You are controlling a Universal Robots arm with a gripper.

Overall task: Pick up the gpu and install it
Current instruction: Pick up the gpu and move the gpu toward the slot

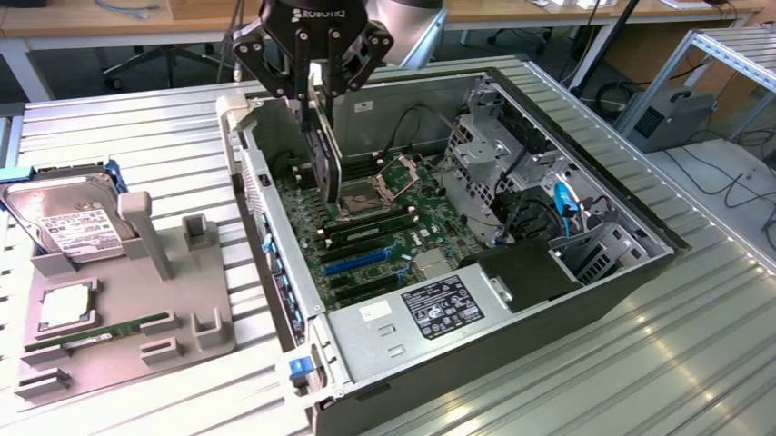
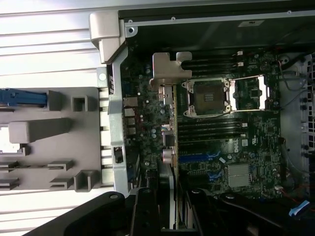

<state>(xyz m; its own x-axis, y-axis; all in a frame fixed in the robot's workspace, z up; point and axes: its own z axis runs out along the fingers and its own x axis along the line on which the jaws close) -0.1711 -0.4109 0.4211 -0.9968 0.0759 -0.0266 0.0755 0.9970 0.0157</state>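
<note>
The black pincer (image 1: pixel 313 77) is clamped on the gpu (image 1: pixel 325 154), a thin dark card hanging edge-on, blade-like, above the green motherboard (image 1: pixel 419 204) inside the open grey metal case (image 1: pixel 401 95). Its silver bracket (image 2: pixel 170 66) faces the wrist camera.

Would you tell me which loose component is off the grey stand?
The gpu: the end effector grips it upright over the open case, while the hard drive, CPU and RAM stick sit on the stand.

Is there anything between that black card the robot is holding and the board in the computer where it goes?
Nothing visible. The hand grips the thin black gpu card edge-down over the open grey computer case, with only air between it and the green motherboard below.
</note>
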